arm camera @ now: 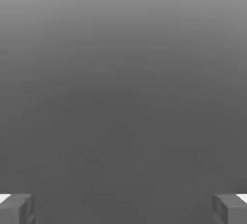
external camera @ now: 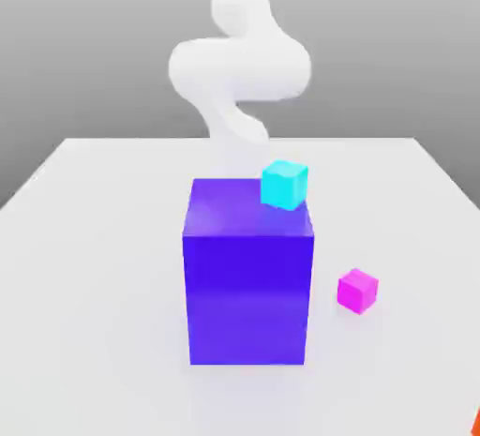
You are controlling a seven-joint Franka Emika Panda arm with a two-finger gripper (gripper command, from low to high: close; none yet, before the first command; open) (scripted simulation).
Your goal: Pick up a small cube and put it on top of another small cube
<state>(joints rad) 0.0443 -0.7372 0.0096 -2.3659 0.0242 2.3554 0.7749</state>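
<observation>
ok so bg stuff: there's a big blue-violet box-shaped block point(external camera: 248, 298), smooth n kinda shiny, standing upright on a smooth white tabletop point(external camera: 94, 284), approx mid-pic in the ext. view. front face + top both visible, faint reflection on the table just below it. also a bright orange-red thing point(external camera: 477, 424) at the bottom corner on the exterior view's right, mostly cut off, so idk what shape. plain grey backdrop point(external camera: 84, 50) behind the table btw.
</observation>
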